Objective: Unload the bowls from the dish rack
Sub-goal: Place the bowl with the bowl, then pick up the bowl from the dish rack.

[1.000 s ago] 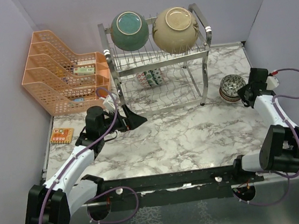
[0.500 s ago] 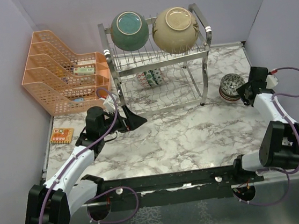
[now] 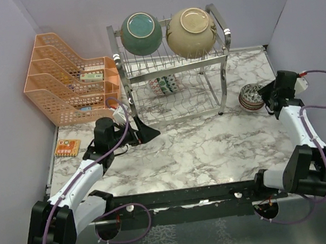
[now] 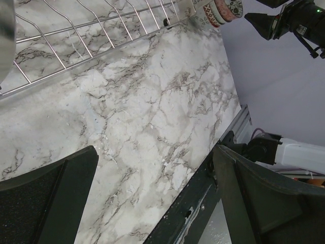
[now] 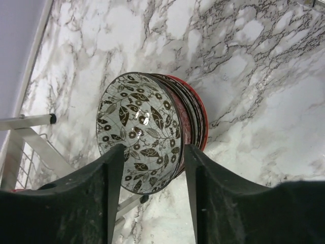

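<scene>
Left gripper (image 3: 144, 132): jaws were spread wide, before the dish rack (image 3: 123, 73).
Right gripper (image 3: 266, 96): jaws were parted beside small bowls (image 3: 251, 95) stacked right of the rack.

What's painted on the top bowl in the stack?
Dark leaves on the small white bowl; right wrist view.

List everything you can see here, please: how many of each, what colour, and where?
Dish rack: one, silver wire, two tiers, back centre of table.
Teal bowl: one, top tier, left.
Cream bowl: one, top tier, right.
Small bowls in rack: a few, patterned, lower tier.
Stacked small bowls: several, patterned, on table right of rack.
Orange organizer: one, tiered mesh, left of rack.
Orange card: one, table's left edge.
Table: one, white marble.
Left gripper: black, open, by rack's front.
Right gripper: black, open, facing the stack.
</scene>
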